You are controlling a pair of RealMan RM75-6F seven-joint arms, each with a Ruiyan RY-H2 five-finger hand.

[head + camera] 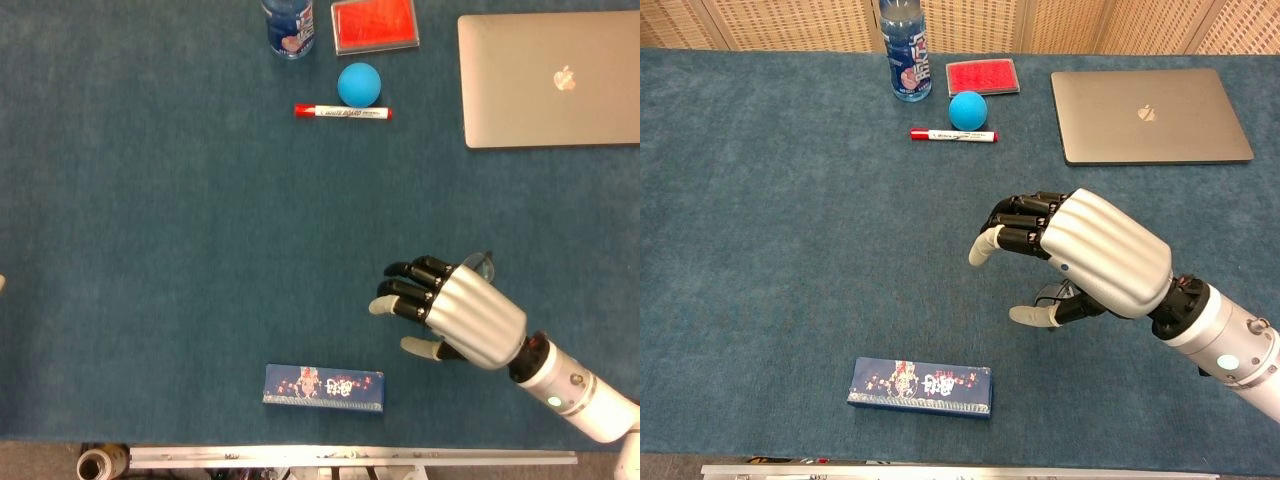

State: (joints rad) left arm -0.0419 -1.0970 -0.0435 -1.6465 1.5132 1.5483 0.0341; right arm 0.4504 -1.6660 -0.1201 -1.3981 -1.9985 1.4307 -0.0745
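1. The fingers (987,246) of the right hand (1095,255) are curved forward and spread apart from the thumb (1033,316). Nothing is between them, so the hand is released and holds nothing.
2. The glasses (1049,294) lie on the table (790,250) just under the palm, between thumb and fingers. The hand's back hides most of them. In the head view only one lens (483,263) shows past the knuckles.
3. The palm faces down over the glasses, and the posture looks like a cupped hover. Whether the thumb touches the frame cannot be told.
4. A blue box (921,387) lies flat near the table's front edge, to the left of the hand and apart from it.
5. Along the far edge, well apart from the hand, stand a bottle (903,50), a red case (982,76), a ball (967,109) and a marker (953,135). A closed laptop (1150,115) lies to their right.
6. Only a fingertip of the left hand shows, at the left edge of the head view.
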